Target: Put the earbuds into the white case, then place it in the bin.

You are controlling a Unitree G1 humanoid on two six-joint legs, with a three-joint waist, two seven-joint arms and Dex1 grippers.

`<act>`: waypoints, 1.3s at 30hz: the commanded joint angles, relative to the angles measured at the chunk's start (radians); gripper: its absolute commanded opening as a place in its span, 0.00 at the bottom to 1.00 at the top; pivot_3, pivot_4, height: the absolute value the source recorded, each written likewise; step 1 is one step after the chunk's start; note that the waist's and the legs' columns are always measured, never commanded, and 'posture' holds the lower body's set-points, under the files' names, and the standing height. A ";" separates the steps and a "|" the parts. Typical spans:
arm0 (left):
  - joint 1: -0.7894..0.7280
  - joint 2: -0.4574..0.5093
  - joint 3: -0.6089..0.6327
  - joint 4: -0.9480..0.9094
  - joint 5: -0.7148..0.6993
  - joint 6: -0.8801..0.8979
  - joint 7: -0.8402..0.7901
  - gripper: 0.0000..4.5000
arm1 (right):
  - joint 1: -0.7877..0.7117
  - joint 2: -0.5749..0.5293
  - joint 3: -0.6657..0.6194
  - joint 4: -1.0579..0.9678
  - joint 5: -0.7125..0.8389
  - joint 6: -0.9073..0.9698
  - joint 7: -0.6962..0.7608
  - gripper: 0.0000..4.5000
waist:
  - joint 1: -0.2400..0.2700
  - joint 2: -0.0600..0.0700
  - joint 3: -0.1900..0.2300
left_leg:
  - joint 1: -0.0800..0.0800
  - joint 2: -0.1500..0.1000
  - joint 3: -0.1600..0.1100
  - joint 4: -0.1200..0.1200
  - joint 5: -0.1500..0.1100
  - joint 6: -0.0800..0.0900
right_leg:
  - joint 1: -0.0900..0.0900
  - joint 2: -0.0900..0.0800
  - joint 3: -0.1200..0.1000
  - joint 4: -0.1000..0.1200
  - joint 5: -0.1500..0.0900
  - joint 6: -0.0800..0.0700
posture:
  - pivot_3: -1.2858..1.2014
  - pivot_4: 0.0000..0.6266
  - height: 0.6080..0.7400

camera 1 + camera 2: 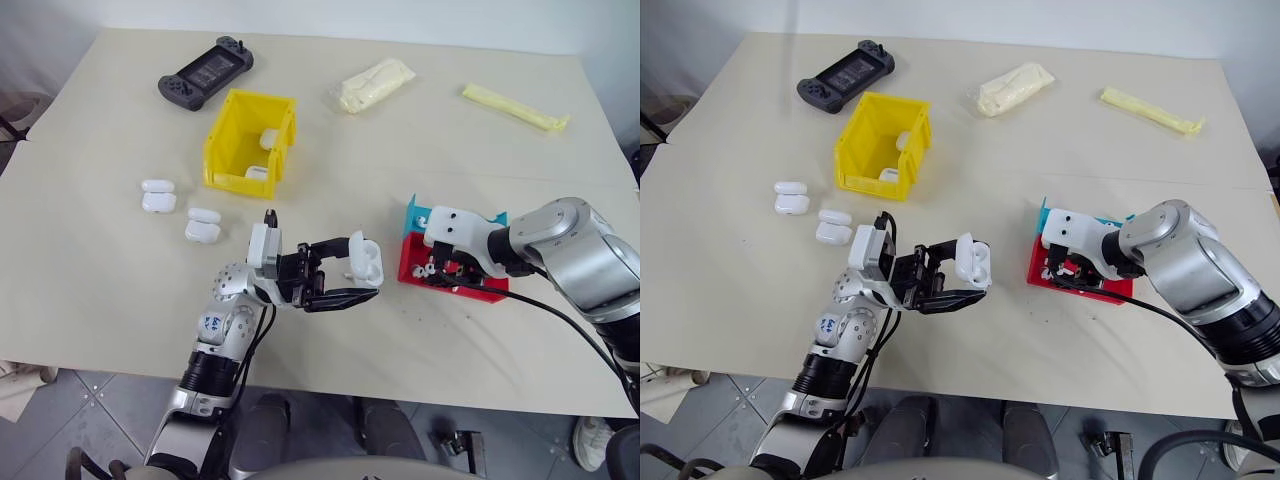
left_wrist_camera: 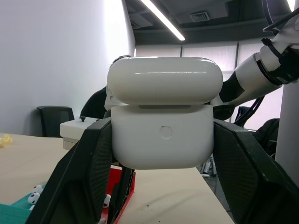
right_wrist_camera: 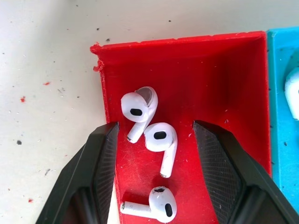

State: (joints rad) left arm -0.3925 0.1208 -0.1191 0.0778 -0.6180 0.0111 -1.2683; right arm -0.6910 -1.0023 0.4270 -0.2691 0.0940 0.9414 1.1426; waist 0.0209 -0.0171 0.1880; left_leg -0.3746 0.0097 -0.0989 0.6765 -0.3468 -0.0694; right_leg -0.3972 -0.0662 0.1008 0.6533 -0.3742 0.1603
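Open tabletop (image 1: 330, 170) before yellow bin (image 1: 225, 150)

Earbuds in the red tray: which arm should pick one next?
Right. The right gripper hangs open over the red tray, straddling an earbud. The left gripper is shut on the white case.

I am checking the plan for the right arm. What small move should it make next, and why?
Probably lower the right gripper and close on one small glossy white earbud. Its fingers stand open over the red plastic tray, earbuds lying between them, while the left gripper holds the glossy white rounded case with its lid open.
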 commanded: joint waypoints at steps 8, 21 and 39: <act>0.000 -0.002 -0.003 -0.049 -0.003 -0.001 0.003 0.62 | -0.032 -0.022 -0.050 0.019 0.006 -0.002 0.010 0.59 | 0.000 0.000 0.000 | 0.000 0.000 0.000 0.000 0.000 0.000 | 0.000 0.000 0.000 0.000 0.000 0.000 | 0.52 0.24 1.00; -0.001 -0.008 -0.008 -0.046 -0.001 -0.003 0.002 0.62 | -0.036 -0.040 -0.063 0.039 0.016 -0.009 0.031 0.59 | 0.000 0.000 0.000 | 0.000 0.000 0.000 0.000 0.000 0.000 | 0.000 0.000 0.000 0.000 0.000 0.000 | 0.52 0.24 1.00; 0.014 -0.014 -0.014 -0.055 0.000 -0.010 0.014 0.62 | -0.061 -0.017 -0.046 0.082 0.000 -0.033 0.029 0.59 | 0.001 0.000 0.000 | 0.000 0.000 0.000 -0.001 0.000 0.000 | 0.000 0.000 0.000 -0.001 0.000 0.000 | 0.52 0.24 1.00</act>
State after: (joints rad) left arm -0.3874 0.1126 -0.1321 0.0563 -0.6179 0.0118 -1.2576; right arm -0.7412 -1.0216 0.3877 -0.1816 0.1045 0.9159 1.1767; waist 0.0216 -0.0171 0.1880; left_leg -0.3746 0.0095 -0.0988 0.6759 -0.3468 -0.0694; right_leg -0.3973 -0.0666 0.1009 0.6528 -0.3742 0.1603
